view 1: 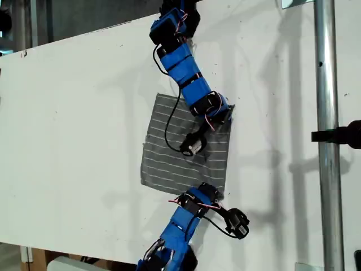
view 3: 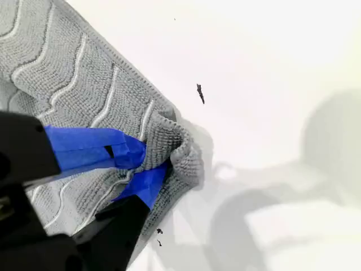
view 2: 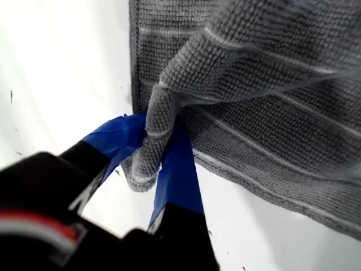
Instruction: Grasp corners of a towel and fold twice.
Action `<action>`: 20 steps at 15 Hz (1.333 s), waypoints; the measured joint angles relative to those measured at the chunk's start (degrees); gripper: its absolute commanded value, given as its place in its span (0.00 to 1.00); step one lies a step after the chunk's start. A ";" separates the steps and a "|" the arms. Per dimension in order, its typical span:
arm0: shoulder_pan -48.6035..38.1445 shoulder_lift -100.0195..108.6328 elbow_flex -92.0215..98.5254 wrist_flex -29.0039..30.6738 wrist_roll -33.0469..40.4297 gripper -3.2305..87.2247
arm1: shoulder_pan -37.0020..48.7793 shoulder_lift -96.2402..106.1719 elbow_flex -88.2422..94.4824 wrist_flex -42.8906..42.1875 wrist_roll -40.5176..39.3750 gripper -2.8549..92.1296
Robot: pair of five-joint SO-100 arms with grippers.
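Both grippers are on the towel [view 1: 180, 147] now, which lies flat near the middle of the white table [view 1: 73, 124] in the exterior view. My first gripper [view 2: 155, 152] has its blue jaws clamped together on a corner [view 2: 148, 158], and the cloth rises in a tented ridge from that pinch, so the corner is already off the surface. My second gripper [view 3: 148, 165] is likewise closed on a corner [view 3: 177, 149], the hem bunched up between the jaws.

In the exterior view one arm reaches the towel's far right corner and the other its near right corner; I can't say from the wrist views which arm is which.

Why hold it this way? I'd judge two corners of the same edge are pinched so that edge can be carried across to the left side evenly, making the first fold without skewing. The left edge is flat and free, serving as the target.
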 measured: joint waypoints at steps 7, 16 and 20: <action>1.58 5.36 -12.04 11.16 2.02 0.01 | -1.49 8.96 4.22 1.32 3.16 0.03; 4.75 4.66 -26.63 12.92 2.46 0.01 | -7.38 26.54 13.36 -1.85 8.61 0.03; -10.55 4.66 -23.82 22.41 9.67 0.01 | 8.44 38.58 29.27 -0.26 3.87 0.03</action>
